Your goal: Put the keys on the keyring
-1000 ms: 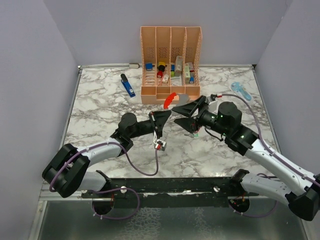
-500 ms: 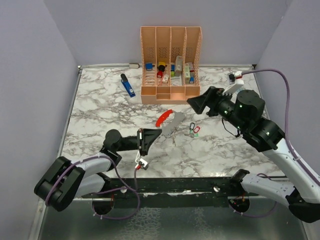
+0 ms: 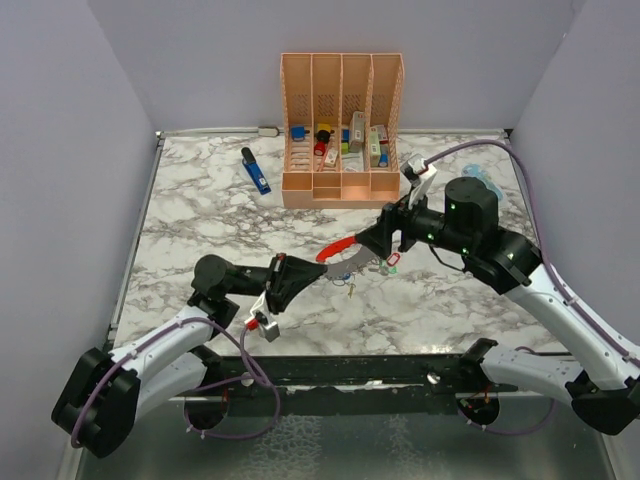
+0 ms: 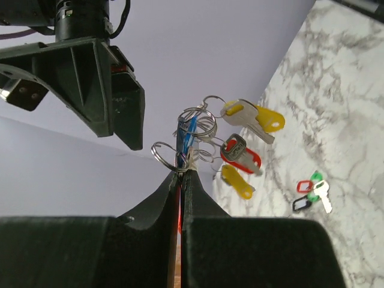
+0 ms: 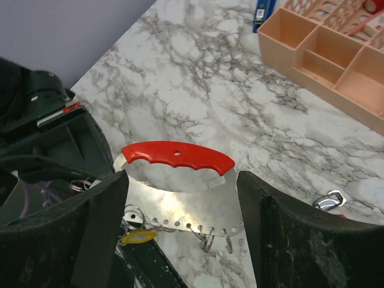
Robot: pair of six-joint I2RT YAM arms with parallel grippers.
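Note:
The keyring (image 3: 341, 252) is a red grip on a grey metal plate with a row of holes. It is held above the table's middle. My left gripper (image 3: 293, 272) is shut on its left edge; in the left wrist view (image 4: 181, 171) a red strip shows between the pads. Yellow-headed (image 4: 259, 117) and red-headed keys (image 4: 241, 156) hang from wire rings on it. My right gripper (image 3: 372, 240) is open, its fingers either side of the keyring (image 5: 177, 157). Loose keys with red, green and black tags (image 3: 389, 262) lie on the table below it.
A peach organiser (image 3: 342, 130) with small items stands at the back centre. A blue pen-like tool (image 3: 255, 172) lies to its left. A pale blue gadget (image 3: 482, 178) lies at the back right, partly behind my right arm. Grey walls stand on three sides.
My right gripper pulled back to the right, then came back down-left around the keyring. My left arm drew back toward the near left, keeping the keyring in its jaws.

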